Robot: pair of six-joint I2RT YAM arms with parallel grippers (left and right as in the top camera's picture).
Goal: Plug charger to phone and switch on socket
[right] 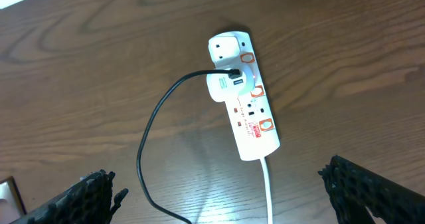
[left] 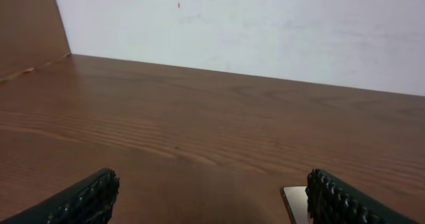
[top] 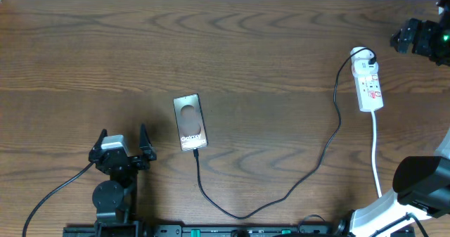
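The phone [top: 189, 122] lies flat at table centre-left, screen up; its corner shows in the left wrist view [left: 295, 204]. The black charger cable [top: 309, 168] runs from the phone's near edge, where its tip meets the phone, in a loop to the white socket [top: 369, 79] at the right. My left gripper [top: 123, 149] is open and empty, just left of the phone [left: 209, 207]. My right gripper [top: 408, 36] is open and empty, raised beside the socket [right: 246, 111], with its fingers [right: 226, 197] spread above the cable [right: 149, 131].
The socket's white cord [top: 376, 152] runs toward the near edge, past the right arm's base [top: 422, 184]. A white wall [left: 265, 24] stands behind the wooden table [top: 267, 40].
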